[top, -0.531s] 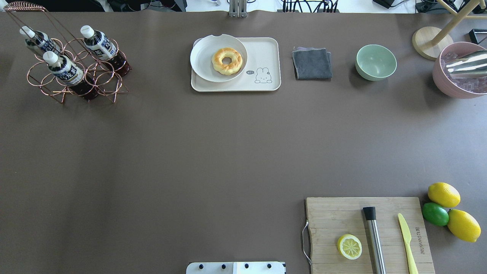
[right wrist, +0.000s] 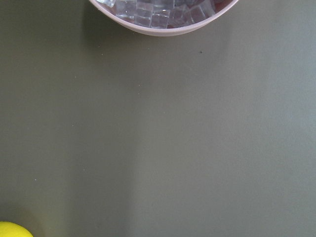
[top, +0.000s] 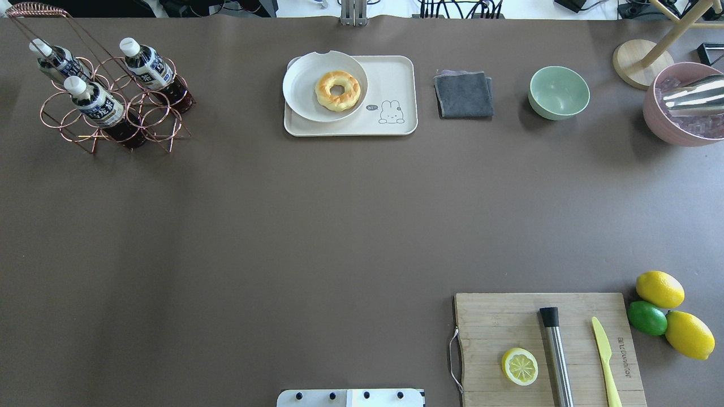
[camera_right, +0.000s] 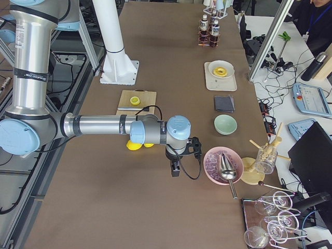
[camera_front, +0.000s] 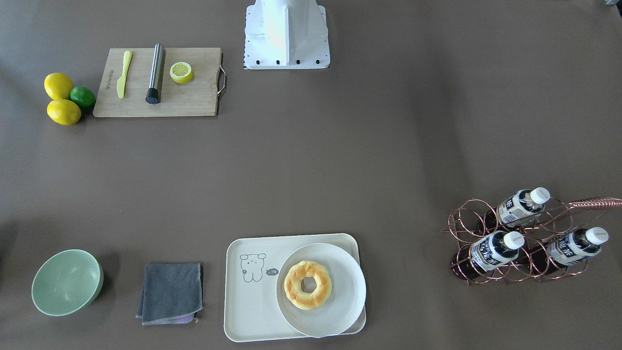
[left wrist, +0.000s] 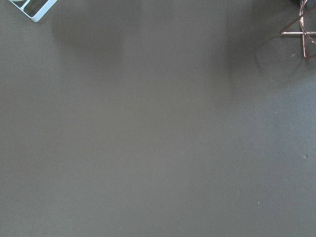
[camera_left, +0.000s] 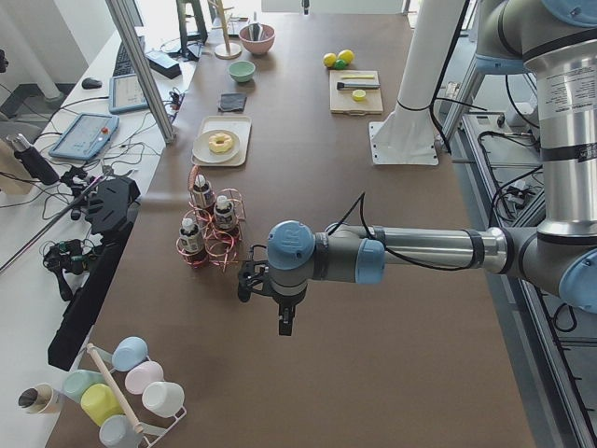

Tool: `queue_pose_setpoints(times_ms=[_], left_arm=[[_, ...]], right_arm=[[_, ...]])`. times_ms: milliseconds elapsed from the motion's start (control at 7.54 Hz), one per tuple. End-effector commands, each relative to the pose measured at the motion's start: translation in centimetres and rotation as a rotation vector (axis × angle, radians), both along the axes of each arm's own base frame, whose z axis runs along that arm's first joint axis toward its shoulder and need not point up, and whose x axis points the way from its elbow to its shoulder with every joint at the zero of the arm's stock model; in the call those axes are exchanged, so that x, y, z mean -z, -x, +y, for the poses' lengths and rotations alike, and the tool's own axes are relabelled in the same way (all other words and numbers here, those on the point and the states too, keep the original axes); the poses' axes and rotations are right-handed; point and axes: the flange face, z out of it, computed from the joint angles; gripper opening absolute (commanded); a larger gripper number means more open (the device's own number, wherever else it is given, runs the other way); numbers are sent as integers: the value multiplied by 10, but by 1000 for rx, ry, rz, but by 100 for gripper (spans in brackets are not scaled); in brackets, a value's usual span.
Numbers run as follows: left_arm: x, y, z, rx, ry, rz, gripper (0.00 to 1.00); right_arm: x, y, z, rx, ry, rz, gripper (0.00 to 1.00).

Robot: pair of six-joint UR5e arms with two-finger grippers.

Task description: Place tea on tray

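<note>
On the tabletop (top: 339,226), far-left corner: the tea (top: 93,103) stands in the copper rack (top: 116,121) with its two twins. Nothing has shifted in the overhead view versus half a second back. The tray (top: 393,76) sits far centre. The plate (top: 300,85) with donut (top: 337,90) covers its left half, and the right half is bare. So task not started: no grasp, no lift.

My left gripper (camera_left: 283,323) hangs over bare tabletop near the rack, and its wrist cam shows a rack foot and the corner of something white. My right gripper (camera_right: 175,169) hangs beside the ice bowl (top: 659,127), well apart from the tea. Both show in side views only, so I can't tell if they're wide or narrow. Left arm probably makes the reach.
</note>
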Motion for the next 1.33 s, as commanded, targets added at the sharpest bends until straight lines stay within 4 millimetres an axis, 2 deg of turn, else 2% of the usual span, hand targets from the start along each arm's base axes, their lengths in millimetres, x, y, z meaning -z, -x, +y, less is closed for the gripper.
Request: queue_pose_setpoints(times_ms=[0,398,663,1061,1194], left_arm=[[3,0,-2,1,-6,-1,99],[2,0,-6,4,-6,1,99],[13,1,-16,7,-25,2,99],[28,1,-34,3,-68,5,99],[39,2,-52,5,-126,-3,99]], right_arm=[[1,0,1,0,-1,-1,100],[3,0,1,1,-6,-2,100],[3,0,1,1,-5,-2,100],[2,0,1,1,-3,-1,100],[2,0,1,1,-3,-1,100]])
